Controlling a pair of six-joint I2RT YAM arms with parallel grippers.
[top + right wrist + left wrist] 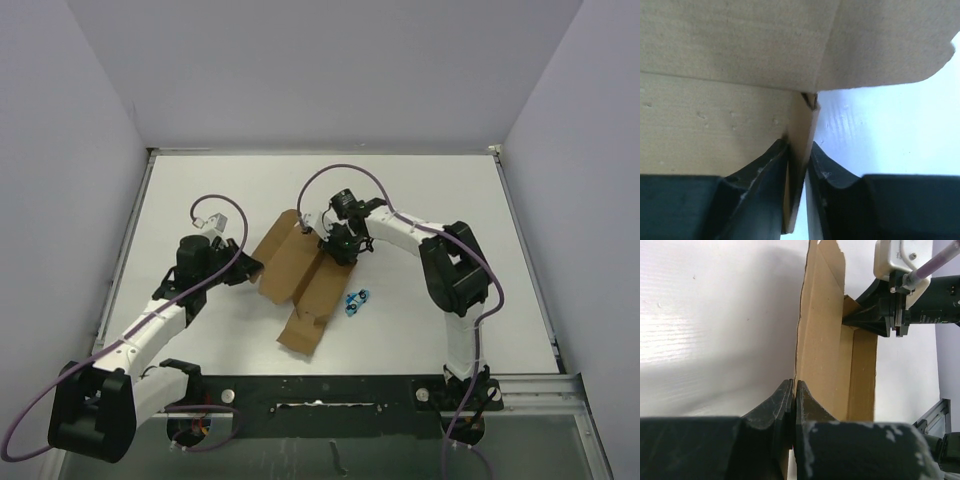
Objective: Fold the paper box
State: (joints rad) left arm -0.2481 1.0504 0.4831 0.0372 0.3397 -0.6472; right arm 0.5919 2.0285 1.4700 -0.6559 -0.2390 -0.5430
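The paper box (pixel 295 275) is a brown cardboard sheet, partly folded, in the middle of the table. My left gripper (pixel 248 268) is shut on its left edge; in the left wrist view (pixel 794 390) the jaws pinch the upright cardboard wall (pixel 822 340). My right gripper (pixel 338 248) is slightly open around a raised panel at the box's far right side. In the right wrist view (pixel 799 155) the jaws stand loosely around a thin cardboard flap (pixel 801 130) with larger panels above.
A tiny blue object (pixel 355 299) lies on the white table (pixel 440 190) just right of the box. Grey walls close in the table on three sides. The right arm's wrist (pixel 910 290) shows in the left wrist view.
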